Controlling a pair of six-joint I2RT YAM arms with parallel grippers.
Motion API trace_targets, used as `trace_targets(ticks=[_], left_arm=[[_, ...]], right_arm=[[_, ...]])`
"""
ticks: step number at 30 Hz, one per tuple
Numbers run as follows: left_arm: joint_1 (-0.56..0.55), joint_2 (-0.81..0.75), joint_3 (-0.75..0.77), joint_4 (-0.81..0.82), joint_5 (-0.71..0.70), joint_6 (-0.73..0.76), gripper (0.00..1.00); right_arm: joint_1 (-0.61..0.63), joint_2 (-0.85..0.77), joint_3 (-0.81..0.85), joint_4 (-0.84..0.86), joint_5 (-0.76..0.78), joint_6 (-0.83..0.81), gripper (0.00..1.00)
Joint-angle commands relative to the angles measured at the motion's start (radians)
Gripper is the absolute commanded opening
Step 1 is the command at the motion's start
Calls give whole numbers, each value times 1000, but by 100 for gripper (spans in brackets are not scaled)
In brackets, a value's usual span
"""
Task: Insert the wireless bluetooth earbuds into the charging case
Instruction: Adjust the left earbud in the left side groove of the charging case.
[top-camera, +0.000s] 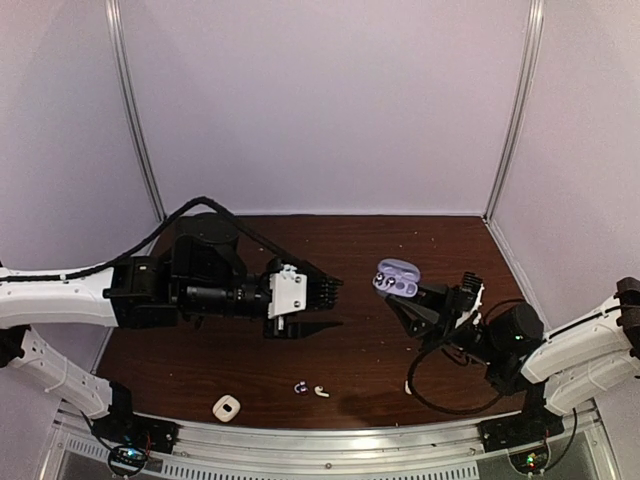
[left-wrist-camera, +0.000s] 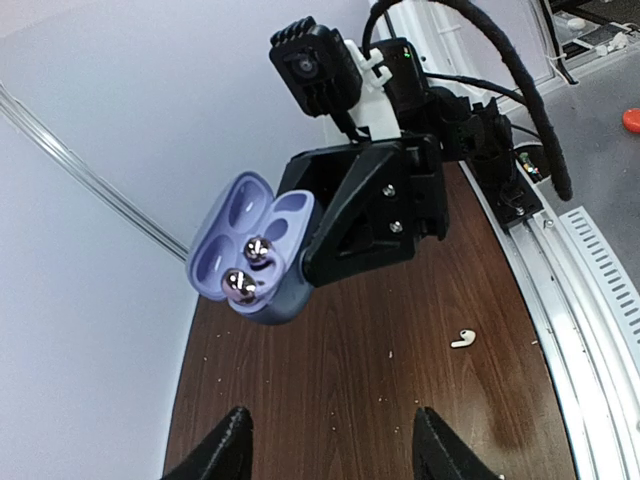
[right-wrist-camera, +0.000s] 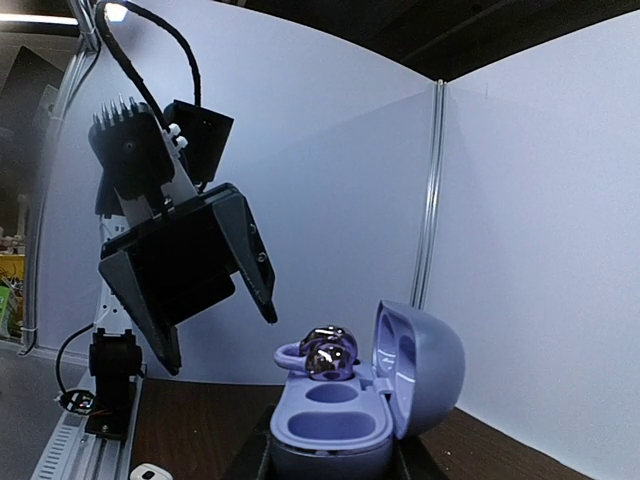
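Observation:
My right gripper (top-camera: 408, 296) is shut on the base of an open lilac charging case (top-camera: 397, 277), holding it above the table's right half with the lid (right-wrist-camera: 420, 365) up. One shiny dark purple earbud (right-wrist-camera: 327, 352) rests in the case's far recess, and the near recesses (right-wrist-camera: 330, 425) are bare. My left gripper (top-camera: 335, 290) hovers left of the case, apart from it. Its fingers (left-wrist-camera: 232, 445) stand open with nothing between them. On the table lie a dark purple earbud (top-camera: 300, 386), a white earbud (top-camera: 321, 391) and another white earbud (top-camera: 408, 387).
A small white case (top-camera: 227, 407) lies near the table's front edge on the left. White walls close in the back and both sides. A metal rail (top-camera: 330, 440) runs along the near edge between the arm bases.

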Motion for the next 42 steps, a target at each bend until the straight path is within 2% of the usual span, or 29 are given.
trace_targets(ticks=[1, 9, 19, 42], left_arm=[[-7, 29, 56, 81, -15, 77, 56], [-20, 72, 107, 79, 9, 130, 56], [-25, 99, 134, 61, 40, 173, 44], [-39, 155, 167, 12, 41, 209, 32]], right_arm=[[15, -11, -9, -16, -42, 35, 0], [26, -1, 0, -40, -61, 41, 0], [32, 13, 8, -42, -76, 40, 0], [46, 17, 14, -58, -94, 29, 0]])
